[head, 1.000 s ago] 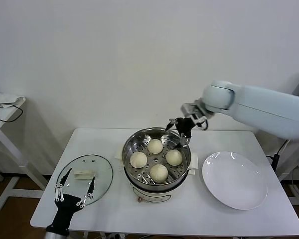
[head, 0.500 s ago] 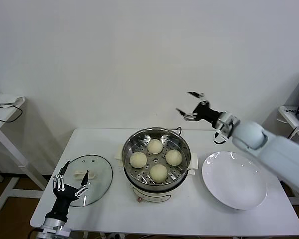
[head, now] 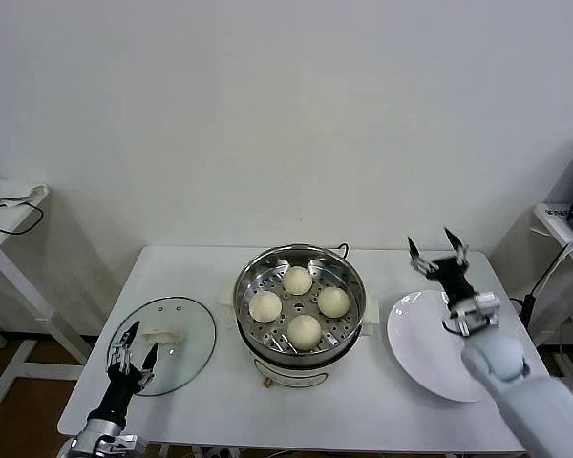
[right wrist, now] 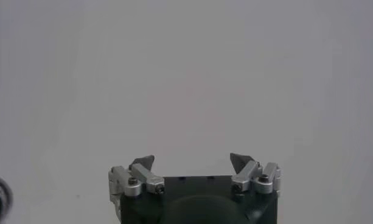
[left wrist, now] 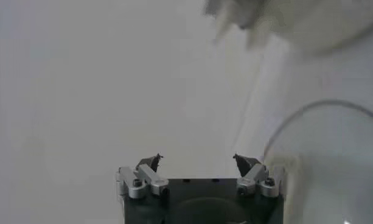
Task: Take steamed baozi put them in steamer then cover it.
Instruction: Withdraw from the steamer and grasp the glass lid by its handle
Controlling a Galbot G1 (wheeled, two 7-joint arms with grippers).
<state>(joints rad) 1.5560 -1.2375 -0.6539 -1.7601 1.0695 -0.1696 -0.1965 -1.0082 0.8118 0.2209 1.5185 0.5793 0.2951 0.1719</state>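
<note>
A white counter [head: 382, 420] is carrying the steamer [head: 300, 262], a shiny steel pot sitting at its middle. All four steamed baozi [head: 297, 281] are resting on the perforated tray inside, spaced apart in a diamond. The cover [head: 177, 320], a clear glass lid with a cream handle, is lying flat on the counter to the robot's left of the steamer, well apart from it. A bare white plate [head: 430, 353] is lying on the robot's right.

The left tool [head: 132, 347] is hovering just over the near edge of the cover, its jaws spread wide and holding nothing. The right tool [head: 437, 252] is raised above the far edge of the plate, jaws likewise wide and empty, pointing roughly level toward the wall.

With the buns loaded, covering looks like the step in hand. To do it well, the left tool should be centring its jaws across the narrow width of the oblong handle, closing firmly, lifting the glass level, and lowering it so the metal rim is seating evenly on the pot without knocking the buns.

The head view is showing the whole layout and both arms. The left wrist view is showing the curved glass edge and handle of the cover beside the open jaws, and part of the blurred steamer at the top right, against the wall. The right wrist view is showing its open jaws against blank wall, with no task object in sight.
</note>
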